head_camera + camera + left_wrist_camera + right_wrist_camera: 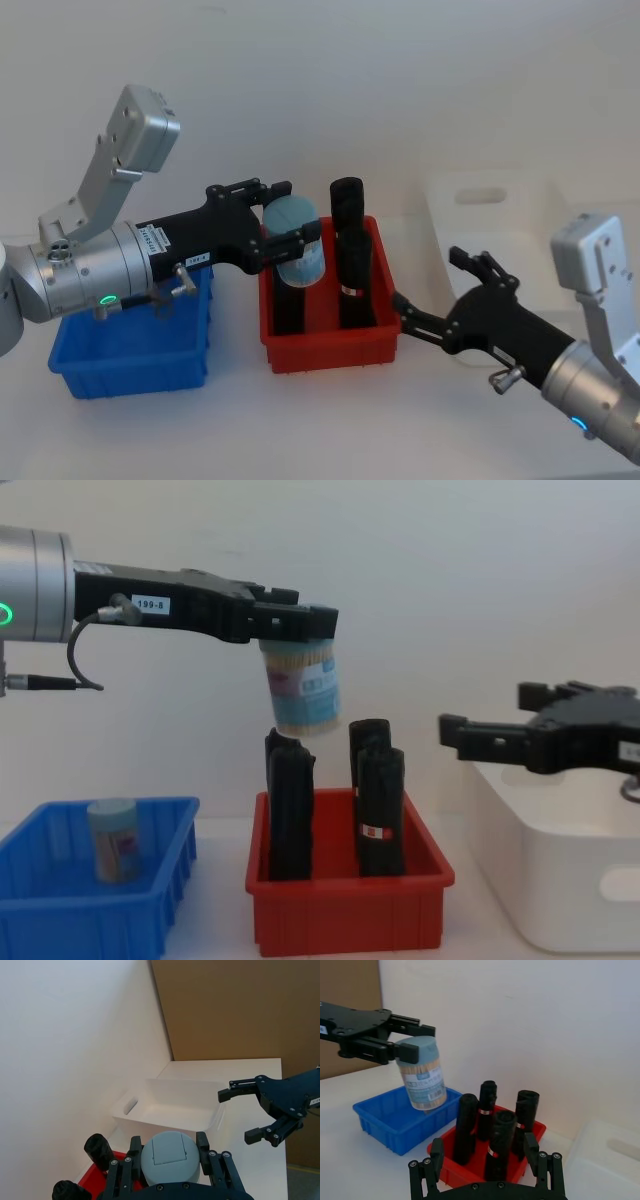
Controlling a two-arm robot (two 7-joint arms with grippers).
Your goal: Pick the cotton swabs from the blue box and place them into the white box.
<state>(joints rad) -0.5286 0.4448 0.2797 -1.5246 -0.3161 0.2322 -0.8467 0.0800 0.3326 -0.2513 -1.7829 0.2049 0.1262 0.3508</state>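
Fingers of the left gripper partly hide the cotton swabs.

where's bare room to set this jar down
Free: the white box's floor, bare between its walls; the blue box's floor beside the standing jar. Crowded: the red bin, full of tall black objects, below the held jar in the left gripper. The right gripper hangs open by the white box.

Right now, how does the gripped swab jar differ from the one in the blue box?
The held jar hangs tilted in midair; the boxed jar stands upright in the blue box. The left gripper clamps the held jar's lid; the boxed jar sits free. Same pale lids.
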